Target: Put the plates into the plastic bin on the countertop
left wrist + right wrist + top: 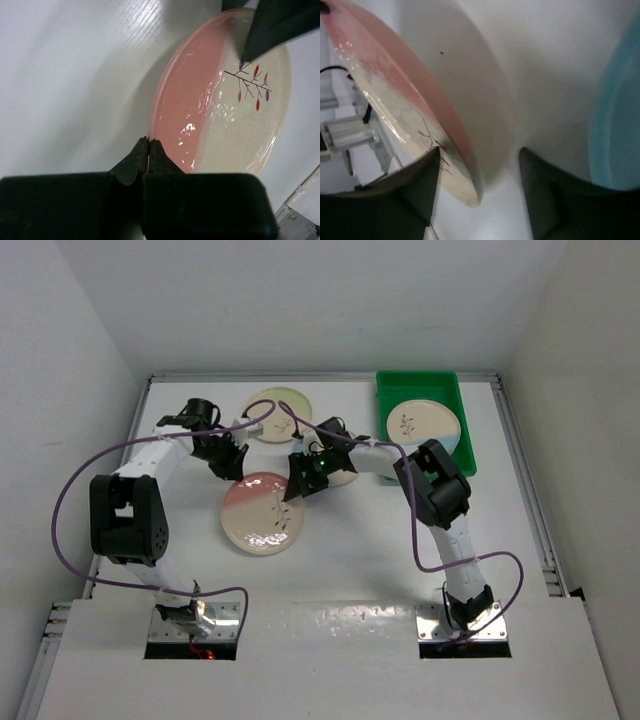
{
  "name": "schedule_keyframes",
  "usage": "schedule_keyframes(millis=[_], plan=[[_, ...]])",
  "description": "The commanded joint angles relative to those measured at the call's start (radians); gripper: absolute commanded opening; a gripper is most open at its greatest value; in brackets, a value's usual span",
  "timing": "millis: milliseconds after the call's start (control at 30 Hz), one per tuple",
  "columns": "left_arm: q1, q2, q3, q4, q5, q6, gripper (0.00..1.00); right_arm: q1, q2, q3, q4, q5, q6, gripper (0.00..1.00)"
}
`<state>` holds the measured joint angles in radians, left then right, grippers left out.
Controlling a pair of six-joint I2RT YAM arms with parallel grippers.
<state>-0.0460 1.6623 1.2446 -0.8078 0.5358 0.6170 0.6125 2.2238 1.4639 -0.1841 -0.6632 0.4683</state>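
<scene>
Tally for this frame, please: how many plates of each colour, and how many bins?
Pink plates: 1
Pale green plates: 1
Blue plates: 2, the second mostly hidden in the top view
Green bins: 1
Total: 5

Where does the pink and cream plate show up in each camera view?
Top external: the pink and cream plate lies left of centre.
Left wrist: the plate fills the right half.
Right wrist: the plate slants across the upper left.
Shared landmark: its sprig drawing.
</scene>
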Motion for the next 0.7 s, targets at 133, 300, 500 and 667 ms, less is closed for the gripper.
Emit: schedule_keyframes(millis=[133, 300, 500, 667], plan=[[-0.009, -0.021, -0.031, 0.033, 0.044, -0.002, 0.0, 0.023, -0.013, -0.069, 0.176, -0.227, 0.111, 0.1], [0.0, -0.003, 0.015, 0.042, -0.013, -0.058, 0.03, -0.011, -0.176, -0.105, 0.187, -0.21, 0.138, 0.0], [0.072, 0.056, 0.237, 0.128, 0.013, -0.305, 0.49, -0.164, -0.377, -0.112, 0.159, -0.144, 0.19, 0.0], [0.095, 0.16, 0.314, 0.261, -0.089, -0.578, 0.53, -0.445, -0.489, -0.265, 0.363, -0.061, 0.38, 0.0]])
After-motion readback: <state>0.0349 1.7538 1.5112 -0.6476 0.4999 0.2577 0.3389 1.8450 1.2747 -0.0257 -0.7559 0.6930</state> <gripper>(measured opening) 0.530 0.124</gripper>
